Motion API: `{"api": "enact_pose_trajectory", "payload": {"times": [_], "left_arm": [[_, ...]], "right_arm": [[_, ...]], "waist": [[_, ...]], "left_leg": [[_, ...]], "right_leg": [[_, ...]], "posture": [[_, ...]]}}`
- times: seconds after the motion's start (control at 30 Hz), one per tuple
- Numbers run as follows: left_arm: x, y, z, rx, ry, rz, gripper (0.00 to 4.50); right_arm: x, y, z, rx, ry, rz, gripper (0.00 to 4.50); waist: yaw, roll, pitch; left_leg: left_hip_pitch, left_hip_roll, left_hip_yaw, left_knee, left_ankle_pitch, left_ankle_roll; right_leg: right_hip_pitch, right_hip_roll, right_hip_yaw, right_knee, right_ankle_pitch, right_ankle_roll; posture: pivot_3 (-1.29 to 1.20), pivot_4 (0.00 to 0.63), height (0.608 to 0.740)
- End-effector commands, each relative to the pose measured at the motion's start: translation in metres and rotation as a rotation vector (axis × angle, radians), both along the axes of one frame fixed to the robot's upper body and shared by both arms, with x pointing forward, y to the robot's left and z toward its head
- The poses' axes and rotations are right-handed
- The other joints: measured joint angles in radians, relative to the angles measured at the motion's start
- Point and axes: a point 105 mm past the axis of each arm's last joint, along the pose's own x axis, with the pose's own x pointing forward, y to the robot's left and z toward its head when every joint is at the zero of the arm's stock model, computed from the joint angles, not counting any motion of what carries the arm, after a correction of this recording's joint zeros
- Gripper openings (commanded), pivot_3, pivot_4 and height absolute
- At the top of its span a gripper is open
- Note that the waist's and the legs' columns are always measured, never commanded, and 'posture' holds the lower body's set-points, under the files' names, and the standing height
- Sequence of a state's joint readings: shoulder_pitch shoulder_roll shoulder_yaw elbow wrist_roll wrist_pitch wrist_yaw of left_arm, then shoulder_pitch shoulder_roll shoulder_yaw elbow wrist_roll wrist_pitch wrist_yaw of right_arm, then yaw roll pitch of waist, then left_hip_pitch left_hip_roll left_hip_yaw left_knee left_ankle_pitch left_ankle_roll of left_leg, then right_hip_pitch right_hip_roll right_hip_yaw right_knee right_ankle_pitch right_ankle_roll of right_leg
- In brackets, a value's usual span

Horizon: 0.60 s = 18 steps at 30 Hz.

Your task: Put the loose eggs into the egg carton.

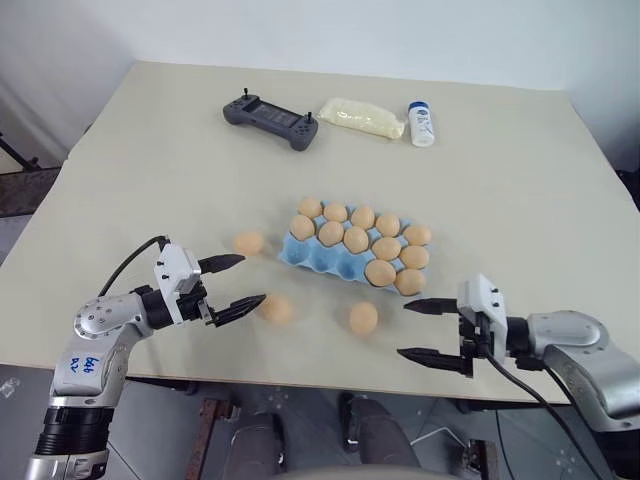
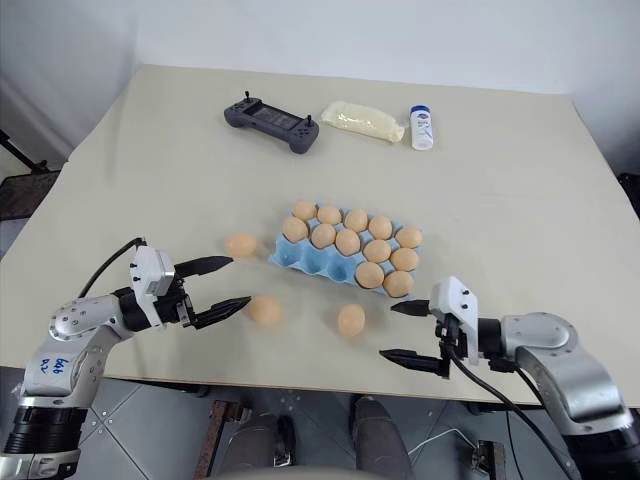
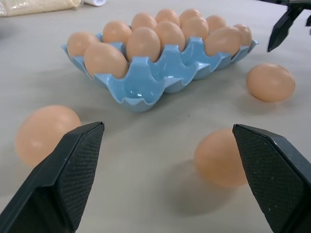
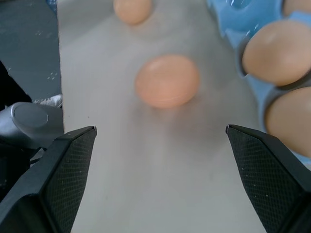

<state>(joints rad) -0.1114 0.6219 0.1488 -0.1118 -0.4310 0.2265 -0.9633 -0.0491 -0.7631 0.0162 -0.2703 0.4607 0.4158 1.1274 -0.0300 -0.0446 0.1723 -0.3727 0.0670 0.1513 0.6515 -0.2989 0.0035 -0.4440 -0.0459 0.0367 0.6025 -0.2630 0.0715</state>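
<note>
The egg carton (image 1: 340,252) lies near the middle of the bench (image 1: 520,190), light blue, with most of its cups filled; three cups along its near-left edge look bare, though the angle makes that count uncertain.

Three loose eggs lie on the bench in front of it. One egg (image 1: 248,242) sits just left of the carton's left end. A second egg (image 1: 277,309) lies nearer the front edge, just beside the lower finger of the left tool (image 1: 232,287), which hovers low with its fingers wide apart and nothing between them; whether that fingertip touches the egg cannot be told. In the left wrist view this egg (image 3: 221,158) lies between the spread fingers and ahead of them.

The third egg (image 1: 363,317) rests between the two tools, nearer the right tool (image 1: 425,330), whose fingers also stand wide apart and empty, pointing toward it but clear of it.

At the far side lie a dark game controller (image 1: 270,120), a pale yellow bag (image 1: 362,117) and a small white bottle (image 1: 421,123).
</note>
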Motion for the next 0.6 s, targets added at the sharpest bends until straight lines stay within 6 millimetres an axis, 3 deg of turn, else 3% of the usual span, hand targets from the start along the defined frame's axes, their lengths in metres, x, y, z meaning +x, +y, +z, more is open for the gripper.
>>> {"api": "enact_pose_trajectory", "payload": {"times": [0.03,0.6], "left_arm": [[-0.005,-0.003,0.012,0.001,-0.042,-0.023,4.50],[-0.016,0.001,0.013,0.004,-0.031,0.007,4.50]], "right_arm": [[0.005,0.011,-0.002,0.005,-0.024,0.033,4.46],[0.031,0.059,0.005,0.003,-0.063,0.104,4.46]], "waist": [[-0.001,0.000,0.000],[-0.004,0.000,0.000]], "left_leg": [[0.000,0.000,0.000,0.000,0.000,0.000],[0.001,0.002,0.001,0.000,0.000,-0.002]], "right_leg": [[0.000,0.000,0.000,0.000,0.000,0.000],[0.000,-0.001,0.000,0.002,-0.001,-0.001]], "posture": [[0.00,0.150,0.740],[0.00,0.150,0.740]]}}
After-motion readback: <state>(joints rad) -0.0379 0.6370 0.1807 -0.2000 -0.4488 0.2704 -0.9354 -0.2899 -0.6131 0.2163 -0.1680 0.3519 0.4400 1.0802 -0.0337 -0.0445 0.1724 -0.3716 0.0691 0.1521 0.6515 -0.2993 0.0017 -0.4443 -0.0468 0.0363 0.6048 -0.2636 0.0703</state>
